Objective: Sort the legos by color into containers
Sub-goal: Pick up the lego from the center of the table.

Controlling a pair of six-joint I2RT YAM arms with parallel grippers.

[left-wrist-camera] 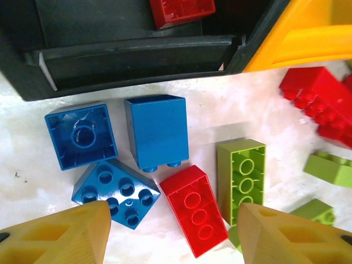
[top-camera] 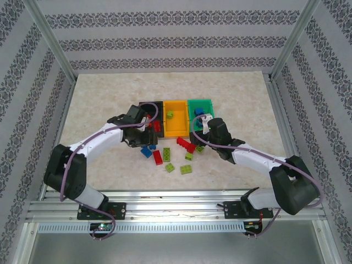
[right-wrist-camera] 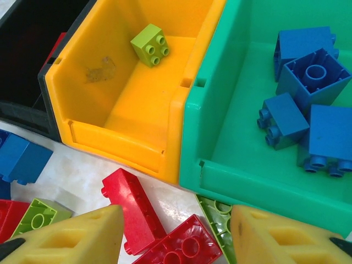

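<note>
- red brick (left-wrist-camera: pixel 181 11) in black bin (left-wrist-camera: pixel 137 60): cut off at 12 o'clock.
- blue bricks (right-wrist-camera: pixel 330 132) in green bin (right-wrist-camera: pixel 247 184): cut off at 3 o'clock.
- lime brick (right-wrist-camera: pixel 217 217), 6 o'clock: far end hidden by green bin.

Glossy moulded-plastic legos (left-wrist-camera: pixel 157 132) in red, blue and lime lie on a smooth, pale bench (top-camera: pixel 110 93) with a mottled stone-look finish. The containers (top-camera: pixel 176 101) are smooth plastic: the black bin (left-wrist-camera: pixel 137 60) duller, the orange-yellow bin (right-wrist-camera: pixel 137 104) shiny with a dull smudge on its inner side wall, the green bin (right-wrist-camera: pixel 242 126) satin. Fingers of the left hand (left-wrist-camera: pixel 173 234) and right hand (right-wrist-camera: pixel 176 236) look matt, faintly grainy yellow. The left arm (top-camera: pixel 102 137) and right arm (top-camera: pixel 250 157) wear glossy white shells. Brushed-metal rails (top-camera: pixel 165 206) edge the bench.
</note>
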